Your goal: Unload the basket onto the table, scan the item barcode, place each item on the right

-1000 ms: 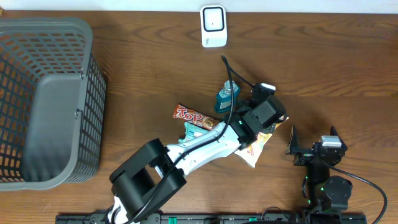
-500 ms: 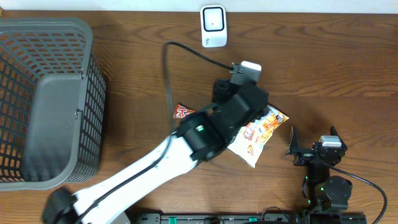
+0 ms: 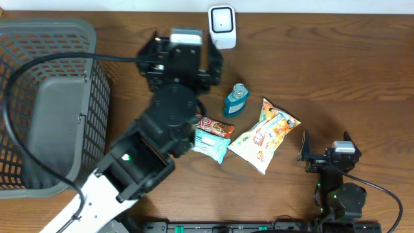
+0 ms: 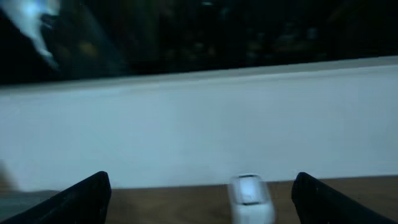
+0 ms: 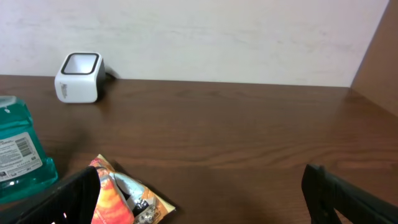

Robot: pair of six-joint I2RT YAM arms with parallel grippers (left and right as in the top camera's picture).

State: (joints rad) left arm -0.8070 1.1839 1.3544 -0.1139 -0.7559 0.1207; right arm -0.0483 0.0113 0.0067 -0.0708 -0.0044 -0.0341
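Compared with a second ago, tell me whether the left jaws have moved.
Yes. In the overhead view the left jaws have gone from the snack bag up and left, to just left of the white scanner.

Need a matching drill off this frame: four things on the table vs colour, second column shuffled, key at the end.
Column one:
1 scanner
2 bottle
3 snack bag
4 basket

Column two:
A grey
B teal
C plain white
D orange print

Pairs: 1-C, 2-B, 3-D, 4-A
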